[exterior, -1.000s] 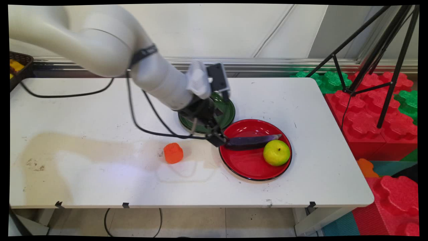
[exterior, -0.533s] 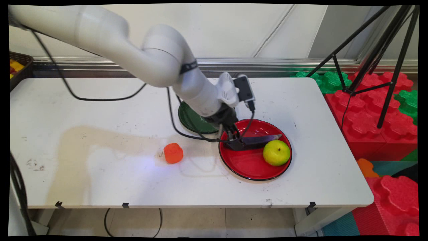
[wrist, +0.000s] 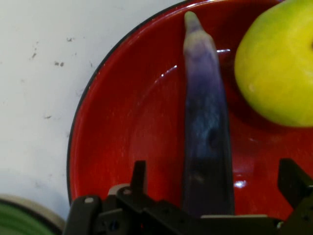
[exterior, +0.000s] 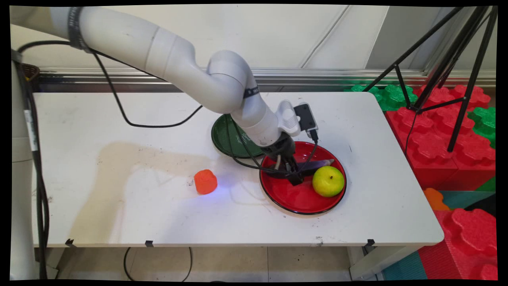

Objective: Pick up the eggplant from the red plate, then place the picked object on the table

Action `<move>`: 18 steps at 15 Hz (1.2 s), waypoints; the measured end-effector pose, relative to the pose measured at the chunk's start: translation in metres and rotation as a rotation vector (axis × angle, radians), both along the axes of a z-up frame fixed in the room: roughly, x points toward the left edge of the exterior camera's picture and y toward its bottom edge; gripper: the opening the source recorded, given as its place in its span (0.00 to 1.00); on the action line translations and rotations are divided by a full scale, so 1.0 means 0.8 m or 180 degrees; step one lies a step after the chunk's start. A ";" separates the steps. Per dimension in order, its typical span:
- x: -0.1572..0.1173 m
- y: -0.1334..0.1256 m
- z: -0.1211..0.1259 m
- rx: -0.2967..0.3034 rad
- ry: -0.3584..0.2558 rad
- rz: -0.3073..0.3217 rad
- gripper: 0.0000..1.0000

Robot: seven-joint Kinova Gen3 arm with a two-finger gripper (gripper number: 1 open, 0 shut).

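Since a second ago the gripper (exterior: 294, 177) has moved right over the red plate (exterior: 301, 200), jaws spread wide astride the purple eggplant (wrist: 205, 147), not clamping it. White stained table (exterior: 119, 190) at centre frame; red and green foam blocks (exterior: 444, 131) at right. No legible writing.

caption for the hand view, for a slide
Open claw straddling the thick end of a purple eggplant lying in a red plate, beside a yellow-green apple.

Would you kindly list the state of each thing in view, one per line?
gripper: open, fingers either side of the eggplant.
eggplant: lying flat in the red plate.
green apple: resting in the red plate beside the eggplant.
red plate: holds both.
green plate: empty.
orange fruit: on the table, apart.
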State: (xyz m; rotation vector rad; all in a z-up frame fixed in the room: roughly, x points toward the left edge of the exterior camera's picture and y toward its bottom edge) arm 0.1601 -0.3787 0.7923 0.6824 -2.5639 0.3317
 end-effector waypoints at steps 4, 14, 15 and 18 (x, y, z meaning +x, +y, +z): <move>-0.008 -0.014 -0.015 0.0031 0.0033 0.0001 0.00; -0.002 -0.021 -0.001 -0.0060 0.0031 -0.0049 0.00; 0.000 -0.020 0.005 -0.0083 0.0038 -0.0051 0.00; 0.011 -0.013 0.034 -0.0195 0.0061 -0.0051 0.00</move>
